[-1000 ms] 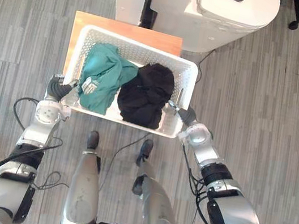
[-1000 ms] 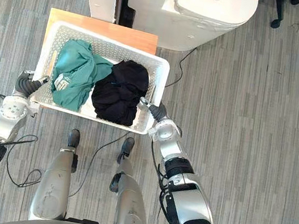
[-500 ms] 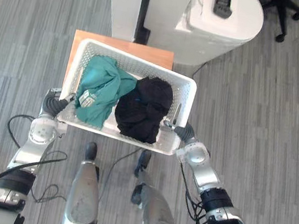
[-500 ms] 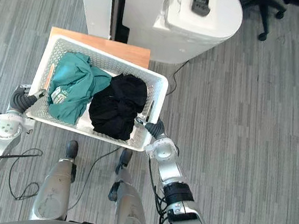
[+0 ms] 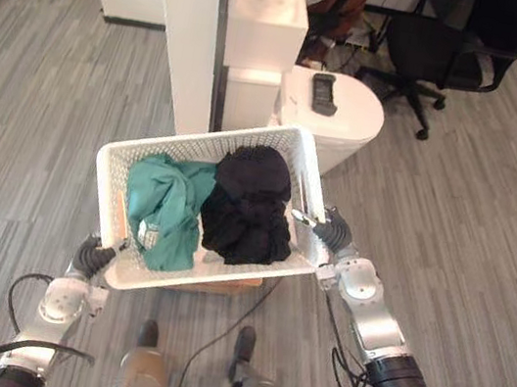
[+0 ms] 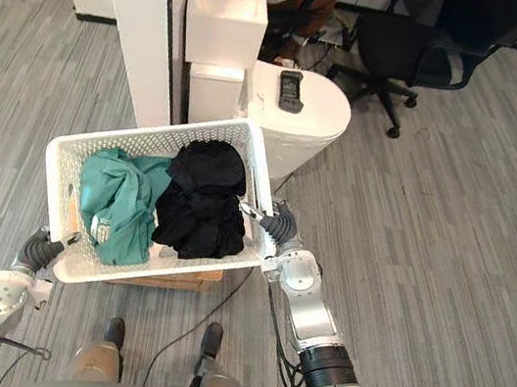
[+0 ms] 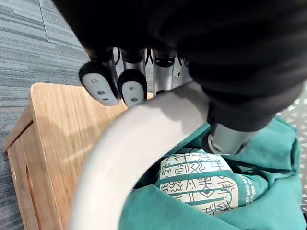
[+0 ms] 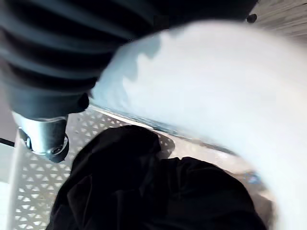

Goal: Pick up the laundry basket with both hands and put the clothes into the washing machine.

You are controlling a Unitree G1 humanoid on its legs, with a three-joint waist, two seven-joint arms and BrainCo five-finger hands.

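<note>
The white plastic laundry basket [image 5: 198, 141] is up in the air, near the round white appliance [image 5: 336, 117]. The left hand [image 5: 97, 254] curls tight round the basket's rim at one end. The right hand [image 5: 333, 234] seems to grip the other end, thumb inside the rim. The crumpled green cloth [image 5: 165, 208] and black cloth [image 5: 248, 207] inside look soft and light. The basket looks stiff, so the rim ends are good to hold.

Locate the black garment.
Left eye view: the black garment lies in the right half of the laundry basket, beside the green garment, near the right hand.
</note>
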